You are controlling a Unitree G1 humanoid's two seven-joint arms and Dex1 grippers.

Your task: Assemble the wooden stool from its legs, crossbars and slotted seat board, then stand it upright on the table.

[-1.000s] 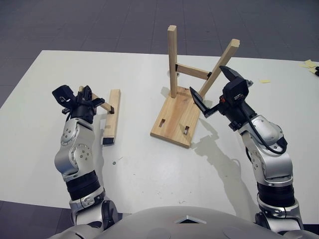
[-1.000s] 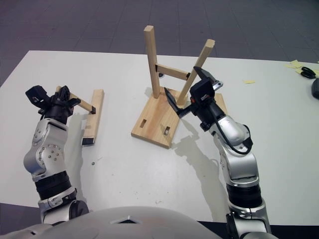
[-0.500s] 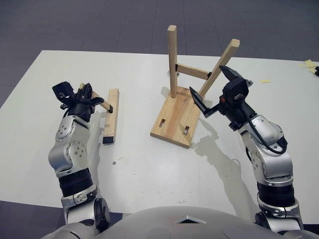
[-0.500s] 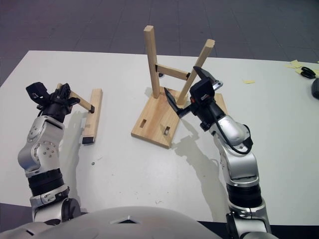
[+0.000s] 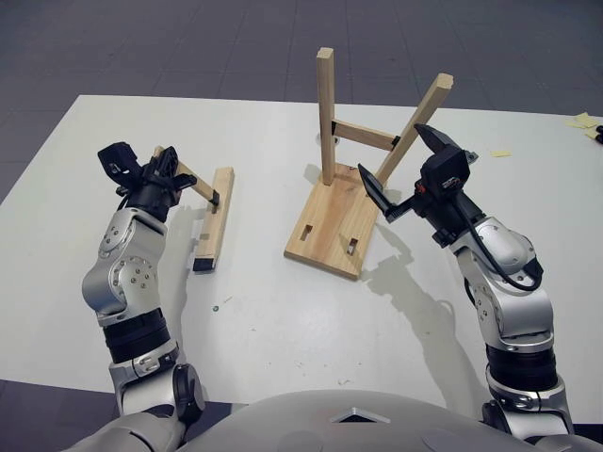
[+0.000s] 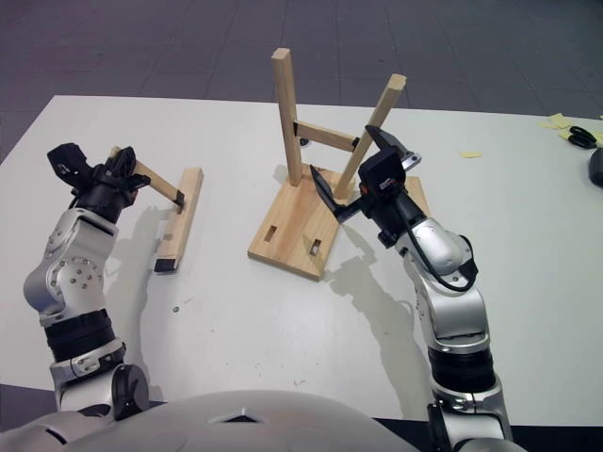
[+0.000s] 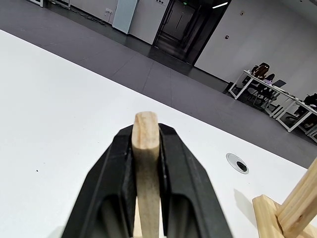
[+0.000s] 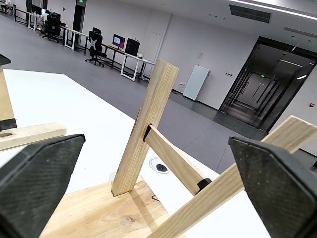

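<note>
White surface (image 5: 283, 320) carries seat board (image 5: 325, 235) at centre. Leg pair (image 5: 326, 113) stands in far slots; near slots vacant. Left hand (image 5: 155, 179) clamped on second frame (image 5: 212, 221), left of board, well apart, free leg lying near-to-far. Right hand (image 5: 403, 168) wide, near tilted leg.

You can't tell how the slanted leg (image 5: 429, 104) meets the board (image 5: 320, 235): the right end effector (image 5: 391, 151) covers that spot. The left end effector (image 5: 158, 175) leaves the end of the bar (image 5: 196, 182) it holds in view. The dark speck (image 5: 216, 307) on the worktop (image 5: 283, 330) is too small for you to name.
</note>
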